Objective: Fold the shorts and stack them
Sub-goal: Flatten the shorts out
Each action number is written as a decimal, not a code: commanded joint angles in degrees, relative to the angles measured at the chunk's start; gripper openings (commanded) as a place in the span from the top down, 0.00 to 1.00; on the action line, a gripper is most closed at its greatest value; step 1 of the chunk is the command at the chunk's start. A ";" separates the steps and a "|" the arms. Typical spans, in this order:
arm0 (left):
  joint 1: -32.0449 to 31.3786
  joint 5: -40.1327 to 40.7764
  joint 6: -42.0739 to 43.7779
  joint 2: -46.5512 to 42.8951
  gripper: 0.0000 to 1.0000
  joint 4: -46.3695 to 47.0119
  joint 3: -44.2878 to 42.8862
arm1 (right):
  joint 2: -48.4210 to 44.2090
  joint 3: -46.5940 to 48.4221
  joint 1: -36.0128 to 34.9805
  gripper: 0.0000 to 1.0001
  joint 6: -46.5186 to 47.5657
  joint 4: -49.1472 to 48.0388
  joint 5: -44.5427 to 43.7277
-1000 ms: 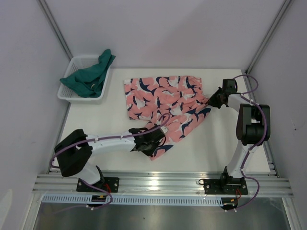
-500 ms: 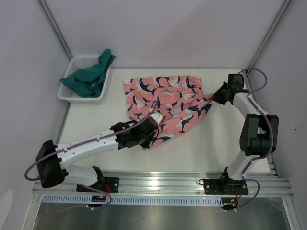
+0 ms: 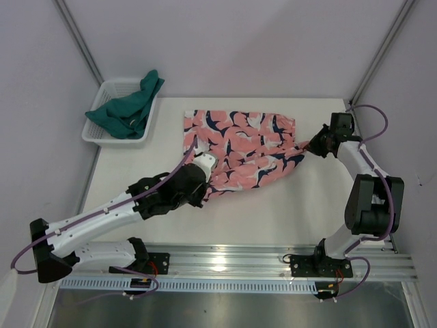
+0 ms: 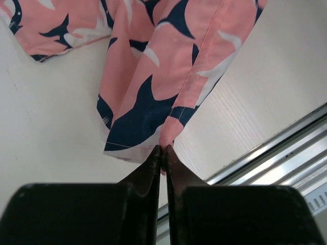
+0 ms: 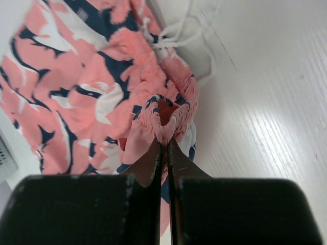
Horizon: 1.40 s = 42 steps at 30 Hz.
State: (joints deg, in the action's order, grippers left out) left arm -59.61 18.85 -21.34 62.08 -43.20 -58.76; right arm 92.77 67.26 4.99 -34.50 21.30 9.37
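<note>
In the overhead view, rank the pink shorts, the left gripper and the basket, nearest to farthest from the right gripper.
1. Pink shorts, pinched in the right gripper's jaws.
2. Left gripper, mid-table, at the shorts' near hem.
3. Basket, far left corner.

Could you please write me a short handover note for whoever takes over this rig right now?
The left claw is shut on a leg hem of the pink shorts, near the middle of the table.
The right claw is shut on their waistband, at the right side.
The teal shorts lie bunched in the basket, back left.
Done: nothing is folded flat or stacked yet; the pink pair is mid-fold.
Left: finish folding pink, fetch and fold teal, stack both.
</note>
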 commanded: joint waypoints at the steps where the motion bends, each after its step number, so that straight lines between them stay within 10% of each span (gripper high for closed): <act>1: -0.15 -0.74 1.65 -3.19 0.90 4.34 0.05 | -1.45 -2.48 0.19 1.00 0.14 -2.49 0.74; 13: -0.24 -6.54 2.45 -2.76 0.71 8.84 5.76 | -0.58 -4.77 -0.07 1.00 0.14 -4.60 0.92; 17: -3.21 -9.01 1.57 -1.71 0.46 7.17 7.25 | 0.48 -4.69 -0.16 1.00 0.31 -4.77 0.48; 42: -10.17 0.39 -7.13 15.88 0.47 11.74 11.57 | 2.50 -8.64 -0.34 1.00 -0.83 -10.31 1.53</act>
State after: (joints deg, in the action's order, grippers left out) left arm -69.95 15.99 -26.98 78.89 -33.15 -46.68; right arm 95.31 58.83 4.97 -35.14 13.34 10.02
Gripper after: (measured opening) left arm 0.525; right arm 0.021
